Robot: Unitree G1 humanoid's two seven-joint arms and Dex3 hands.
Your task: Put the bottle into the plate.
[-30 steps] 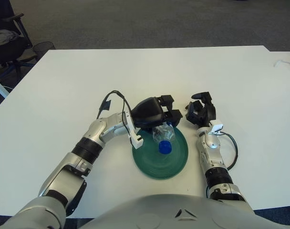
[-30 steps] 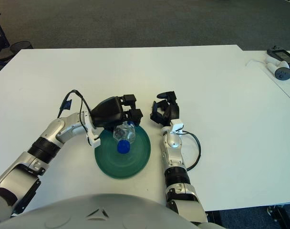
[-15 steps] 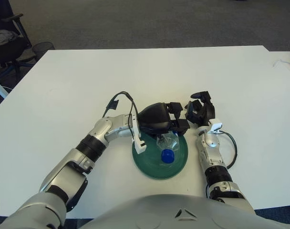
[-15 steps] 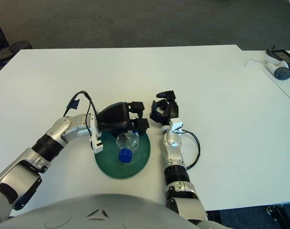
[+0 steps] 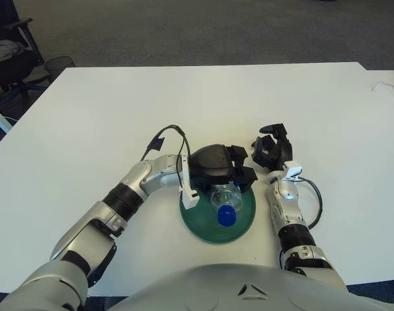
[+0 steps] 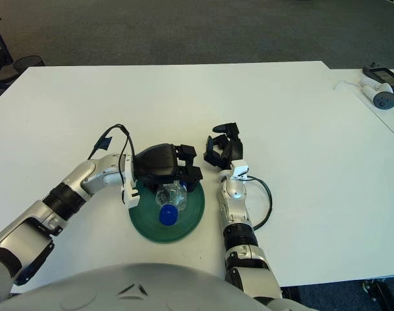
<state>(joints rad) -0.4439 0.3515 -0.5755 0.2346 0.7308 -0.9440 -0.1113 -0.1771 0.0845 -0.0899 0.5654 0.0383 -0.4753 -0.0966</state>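
Clear plastic bottle with a blue cap [image 5: 225,202] lies over the round green plate [image 5: 243,220], cap pointing toward the robot. Left hand [image 5: 218,170] covers its far end, fingers apparently curled around it. Right hand [image 5: 271,150] shows just right of the plate, fingers curled on nothing.

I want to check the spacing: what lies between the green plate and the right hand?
In the left eye view, only a narrow strip of bare white table separates the green plate from the right hand.
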